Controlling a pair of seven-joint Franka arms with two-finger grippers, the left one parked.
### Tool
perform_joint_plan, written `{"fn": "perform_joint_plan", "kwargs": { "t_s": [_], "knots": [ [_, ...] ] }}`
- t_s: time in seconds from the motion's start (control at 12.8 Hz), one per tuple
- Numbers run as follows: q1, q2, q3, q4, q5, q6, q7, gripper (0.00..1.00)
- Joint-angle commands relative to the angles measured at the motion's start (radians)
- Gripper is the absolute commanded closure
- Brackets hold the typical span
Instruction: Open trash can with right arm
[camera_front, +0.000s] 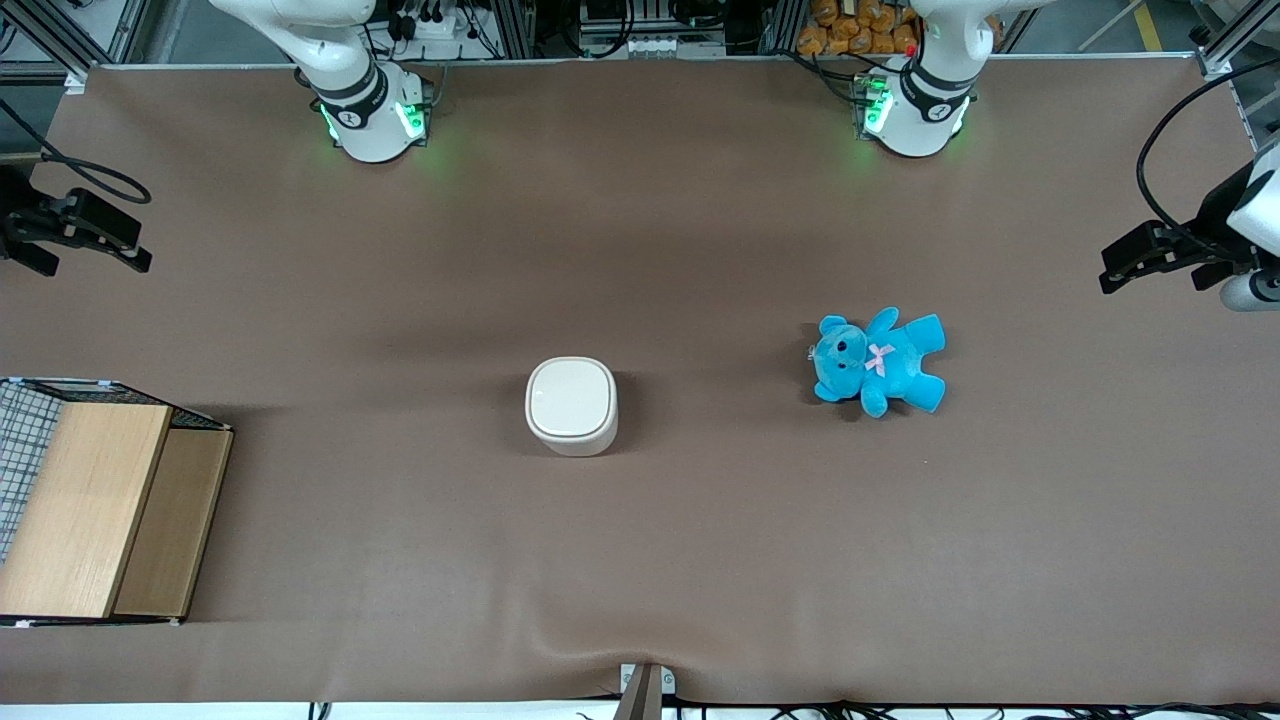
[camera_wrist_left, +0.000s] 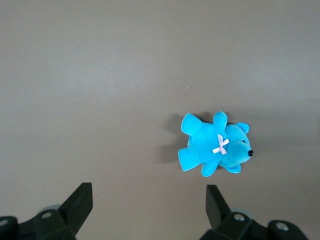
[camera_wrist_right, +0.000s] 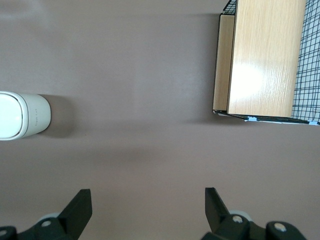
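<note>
The trash can (camera_front: 571, 405) is a small cream-white bin standing upright near the middle of the brown table, with its flat lid shut. It also shows in the right wrist view (camera_wrist_right: 22, 116). My right gripper (camera_front: 100, 265) hangs high over the working arm's end of the table, well apart from the bin and farther from the front camera than the wooden box. In the right wrist view the gripper (camera_wrist_right: 147, 195) is open and empty, with only bare table between its fingers (camera_wrist_right: 82, 200).
A wooden box with wire mesh (camera_front: 90, 510) stands at the working arm's end, near the table's front edge, and shows in the right wrist view (camera_wrist_right: 265, 60). A blue teddy (camera_front: 880, 362) lies toward the parked arm's end, also in the left wrist view (camera_wrist_left: 215, 147).
</note>
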Motion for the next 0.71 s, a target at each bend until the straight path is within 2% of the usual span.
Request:
{"fn": "perform_joint_plan", "kwargs": {
  "t_s": [0.0,0.39,0.63],
  "knots": [
    [-0.021,-0.015,0.016,-0.007,-0.008,-0.003,-0.017,0.0],
    [-0.014,-0.005,0.017,-0.007,0.005,0.004,-0.01,0.0],
    [0.041,0.003,0.022,-0.006,0.012,0.014,0.0,0.0]
  ]
}}
